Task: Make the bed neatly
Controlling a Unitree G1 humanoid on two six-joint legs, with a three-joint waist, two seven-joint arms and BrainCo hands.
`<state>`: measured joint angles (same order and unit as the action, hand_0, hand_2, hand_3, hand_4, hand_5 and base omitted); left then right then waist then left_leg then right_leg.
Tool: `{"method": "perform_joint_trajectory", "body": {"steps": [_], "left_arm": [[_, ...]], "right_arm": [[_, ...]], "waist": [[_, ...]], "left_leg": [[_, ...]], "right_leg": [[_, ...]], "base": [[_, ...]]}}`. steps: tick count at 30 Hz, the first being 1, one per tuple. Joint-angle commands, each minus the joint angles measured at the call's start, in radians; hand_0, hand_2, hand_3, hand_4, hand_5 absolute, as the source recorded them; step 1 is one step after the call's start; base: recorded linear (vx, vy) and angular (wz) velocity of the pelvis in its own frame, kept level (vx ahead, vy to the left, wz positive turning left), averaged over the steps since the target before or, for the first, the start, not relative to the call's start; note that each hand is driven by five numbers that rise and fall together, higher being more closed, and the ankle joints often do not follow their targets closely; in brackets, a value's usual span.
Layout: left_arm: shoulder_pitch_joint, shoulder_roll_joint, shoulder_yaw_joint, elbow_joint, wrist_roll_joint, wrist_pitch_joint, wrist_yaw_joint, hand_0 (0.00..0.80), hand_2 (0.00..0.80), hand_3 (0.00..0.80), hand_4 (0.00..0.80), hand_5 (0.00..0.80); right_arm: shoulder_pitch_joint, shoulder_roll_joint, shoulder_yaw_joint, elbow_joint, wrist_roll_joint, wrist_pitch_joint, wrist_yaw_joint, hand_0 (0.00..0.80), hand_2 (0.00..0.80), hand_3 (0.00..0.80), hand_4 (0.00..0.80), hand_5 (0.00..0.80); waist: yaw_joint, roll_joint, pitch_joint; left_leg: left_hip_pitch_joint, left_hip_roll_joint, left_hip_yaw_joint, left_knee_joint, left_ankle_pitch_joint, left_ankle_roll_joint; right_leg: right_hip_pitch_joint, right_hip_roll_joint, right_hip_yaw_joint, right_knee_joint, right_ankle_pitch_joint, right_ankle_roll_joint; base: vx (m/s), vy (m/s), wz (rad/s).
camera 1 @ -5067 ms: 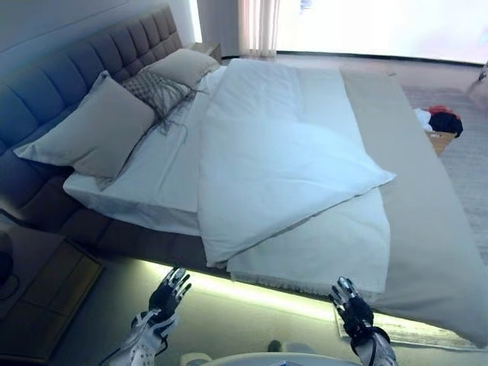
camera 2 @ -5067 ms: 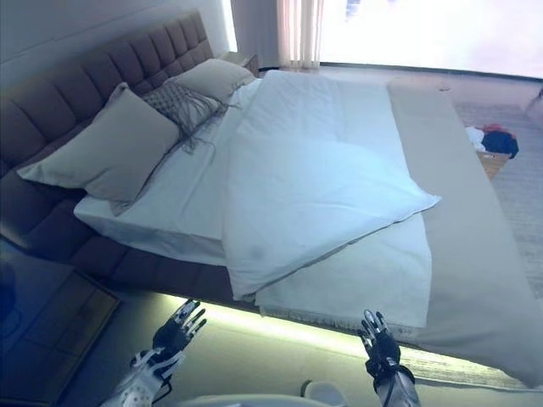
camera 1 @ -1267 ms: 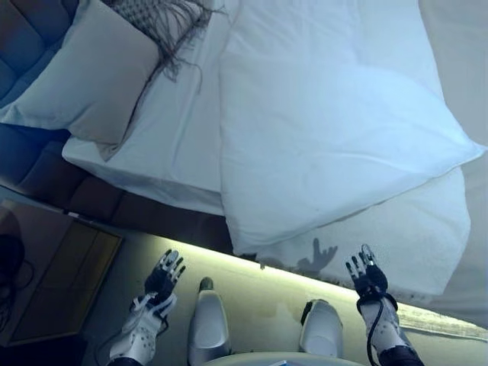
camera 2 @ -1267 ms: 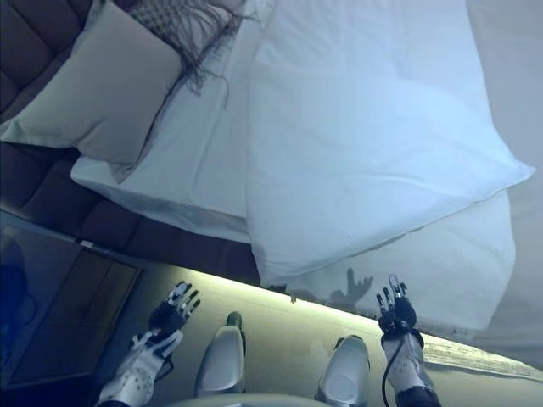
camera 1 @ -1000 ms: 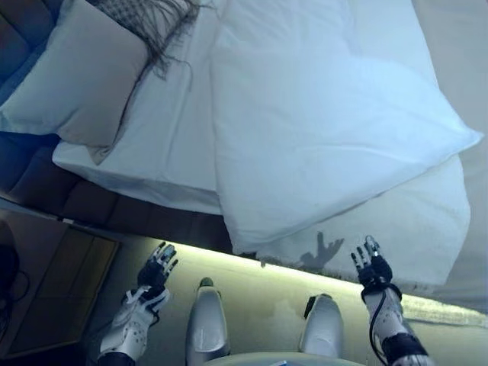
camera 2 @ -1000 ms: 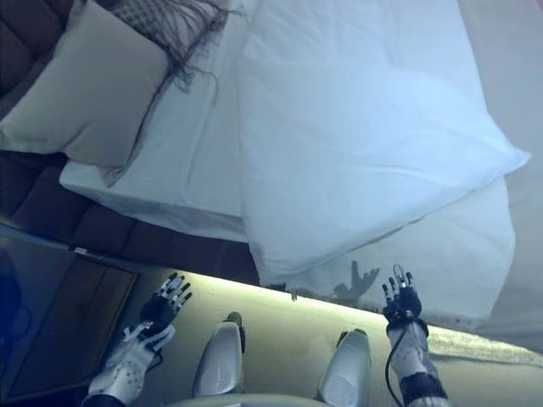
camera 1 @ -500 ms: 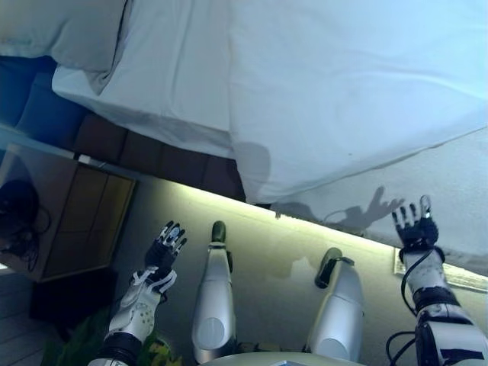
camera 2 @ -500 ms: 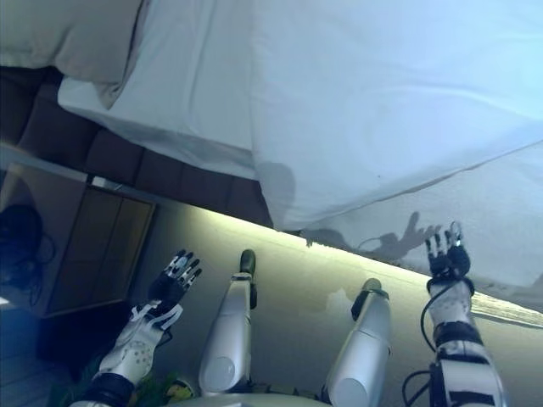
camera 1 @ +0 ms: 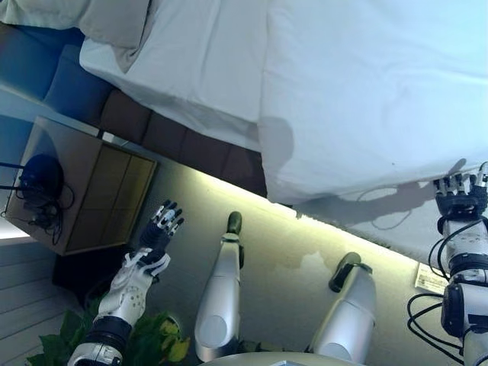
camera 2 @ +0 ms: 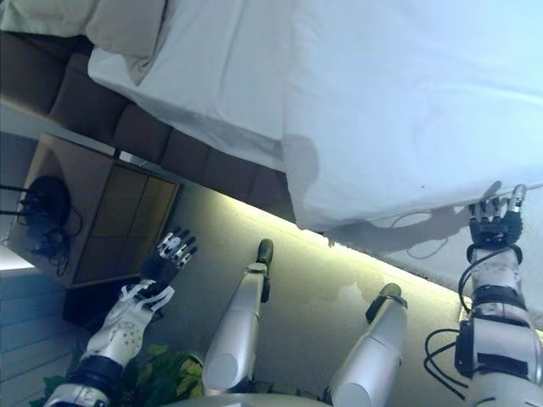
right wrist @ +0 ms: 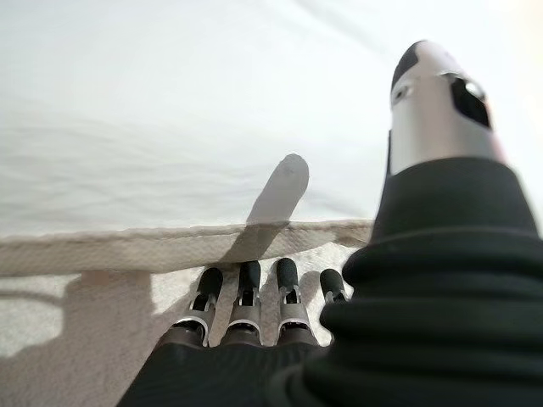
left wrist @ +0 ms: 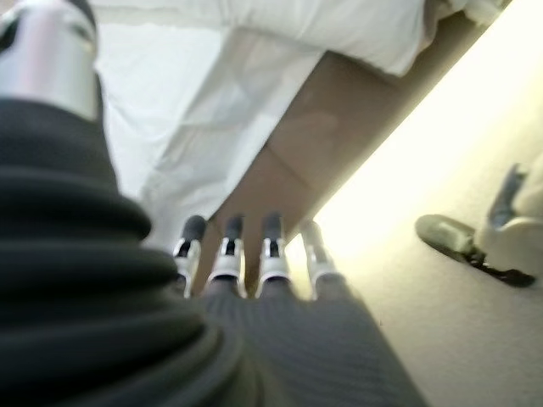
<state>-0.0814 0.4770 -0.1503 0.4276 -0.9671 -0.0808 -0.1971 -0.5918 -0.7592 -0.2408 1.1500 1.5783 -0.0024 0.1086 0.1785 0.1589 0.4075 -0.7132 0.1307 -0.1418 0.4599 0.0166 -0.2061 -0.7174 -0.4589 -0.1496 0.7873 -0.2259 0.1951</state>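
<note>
The bed has a white duvet (camera 1: 366,91) that hangs over its near side, with a white sheet (camera 1: 198,69) and a grey pillow (camera 1: 84,15) towards the head. My right hand (camera 1: 460,200) is open, fingers straight, right at the duvet's hanging lower edge. In the right wrist view its fingertips (right wrist: 246,292) point at a textured white hem (right wrist: 127,250) below the duvet. My left hand (camera 1: 156,232) is open over the floor, apart from the bed. Its wrist view shows the brown bed base (left wrist: 339,144) past the fingers (left wrist: 271,246).
A wooden nightstand (camera 1: 91,191) with a dark object and cables (camera 1: 38,179) stands left of the bed. A green plant (camera 1: 152,343) sits at the lower left. A light strip glows under the bed base (camera 1: 168,137). The edge of a light rug lies on the floor at the right.
The camera has tilted further down and closer to the bed side. My right hand has moved down and across to the duvet's hanging edge. The left hand stays low and open.
</note>
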Motion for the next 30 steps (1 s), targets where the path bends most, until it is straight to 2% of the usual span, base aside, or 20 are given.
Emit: {"method": "perform_joint_trajectory", "body": {"steps": [1,6,7,8,9,10,17,22,26,30], "left_arm": [[-0.017,0.038,-0.029,-0.012,-0.056,-0.015,-0.017,0.000,0.000,0.000,0.000,0.000],[-0.022,0.044,-0.046,-0.062,-0.064,-0.008,-0.021,0.000,0.000,0.000,0.000,0.000],[-0.021,0.045,-0.050,-0.064,-0.066,-0.010,-0.023,0.000,0.000,0.000,0.000,0.000],[-0.021,0.046,-0.054,-0.063,-0.070,-0.012,-0.025,0.000,0.000,0.000,0.000,0.000],[-0.021,0.048,-0.056,-0.062,-0.076,-0.014,-0.024,0.000,0.000,0.000,0.000,0.000],[-0.021,0.051,-0.055,-0.061,-0.080,-0.013,-0.025,0.000,0.000,0.000,0.000,0.000],[-0.025,0.063,-0.045,-0.030,-0.099,0.001,-0.059,0.000,0.000,0.000,0.000,0.000],[-0.029,0.059,-0.049,-0.025,-0.105,-0.004,-0.070,0.000,0.000,0.000,0.000,0.000],[-0.029,0.042,-0.062,-0.039,-0.099,-0.014,-0.048,0.000,0.000,0.000,0.000,0.000],[-0.058,-0.005,-0.075,-0.044,-0.076,-0.015,0.013,0.000,0.000,0.000,0.000,0.000]], "right_arm": [[-0.027,-0.075,-0.055,0.008,0.071,-0.006,-0.006,0.000,0.000,0.000,0.000,0.000],[-0.054,-0.101,-0.046,-0.007,0.071,-0.009,-0.003,0.000,0.000,0.000,0.000,0.000],[-0.062,-0.108,-0.041,-0.007,0.068,-0.008,0.001,0.100,0.100,0.100,0.100,0.100],[-0.071,-0.116,-0.038,-0.004,0.065,-0.007,0.005,0.521,0.521,0.521,0.521,0.521],[-0.086,-0.127,-0.033,-0.003,0.059,-0.008,0.008,0.693,0.693,0.693,0.693,0.693],[-0.098,-0.135,-0.029,-0.006,0.054,-0.011,0.007,0.800,0.800,0.800,0.800,0.800],[-0.182,-0.174,0.000,-0.018,0.015,0.004,0.001,0.800,0.800,0.800,0.800,0.800],[-0.174,-0.149,0.013,-0.022,0.017,0.025,0.005,0.800,0.800,0.800,0.800,0.800],[-0.118,-0.092,0.016,-0.053,-0.046,0.013,-0.002,0.800,0.800,0.800,0.800,0.800],[-0.027,0.052,0.071,-0.181,-0.123,-0.040,-0.012,0.800,0.800,0.800,0.800,0.800]], "waist": [[0.006,0.022,-0.013],[0.012,0.031,-0.005],[0.014,0.032,-0.005],[0.015,0.034,-0.005],[0.018,0.035,-0.006],[0.021,0.035,-0.006],[0.028,0.037,-0.017],[0.028,0.032,-0.013],[0.025,0.027,-0.007],[0.012,0.006,-0.002]], "left_leg": [[-0.010,0.042,-0.016,-0.043,0.063,0.023],[-0.016,0.027,-0.009,-0.066,0.075,0.033],[-0.016,0.025,-0.008,-0.070,0.077,0.034],[-0.016,0.023,-0.006,-0.073,0.079,0.035],[-0.015,0.021,-0.004,-0.075,0.080,0.036],[-0.014,0.019,-0.002,-0.075,0.081,0.037],[-0.007,0.010,0.007,-0.081,0.082,0.042],[0.001,0.007,0.012,-0.084,0.081,0.045],[0.010,0.004,0.014,-0.082,0.078,0.049],[0.032,0.009,0.021,-0.082,0.075,0.055]], "right_leg": [[-0.046,-0.020,0.083,-0.119,0.210,0.063],[-0.054,-0.027,0.075,-0.128,0.218,0.061],[-0.054,-0.029,0.072,-0.131,0.219,0.061],[-0.054,-0.031,0.070,-0.133,0.221,0.061],[-0.053,-0.034,0.066,-0.135,0.222,0.061],[-0.051,-0.036,0.063,-0.136,0.223,0.061],[-0.038,-0.047,0.049,-0.144,0.227,0.057],[-0.026,-0.049,0.040,-0.160,0.240,0.057],[-0.011,-0.050,0.030,-0.177,0.253,0.057],[0.018,-0.047,0.020,-0.197,0.268,0.054]], "base": [[0.007,0.001,0.04],[-0.003,0.004,0.09],[-0.008,0.011,0.09],[-0.004,0.015,0.09],[0.005,0.020,0.07],[0.013,0.021,0.06],[0.022,0.032,0.07],[0.001,0.014,0.04],[0.000,0.000,0.00],[0.000,0.000,0.00]]}}
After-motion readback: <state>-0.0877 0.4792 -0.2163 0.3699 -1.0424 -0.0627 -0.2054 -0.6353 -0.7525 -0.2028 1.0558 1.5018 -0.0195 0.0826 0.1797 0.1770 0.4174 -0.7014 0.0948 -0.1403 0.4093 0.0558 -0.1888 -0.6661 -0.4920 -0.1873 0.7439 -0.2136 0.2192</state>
